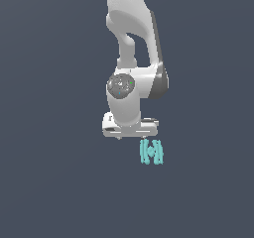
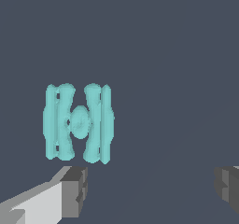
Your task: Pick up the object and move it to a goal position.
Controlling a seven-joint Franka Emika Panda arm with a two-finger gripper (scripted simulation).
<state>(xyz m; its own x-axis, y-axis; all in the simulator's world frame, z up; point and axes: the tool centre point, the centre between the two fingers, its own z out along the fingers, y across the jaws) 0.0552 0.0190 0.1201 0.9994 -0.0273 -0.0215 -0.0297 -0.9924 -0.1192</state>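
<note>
Wide open and holding nothing, the white gripper hangs near the little teal object, which sits just off to the exterior view's right, so the reaching step probably needs a small sideways slide before closing.

Exterior view: set off the arm, facing it from mid distance, whole lower arm in frame. Wrist view: close, looking past the jaws down at the surface. Shared: teal object, at 5 o'clock of the arm in exterior view.
</note>
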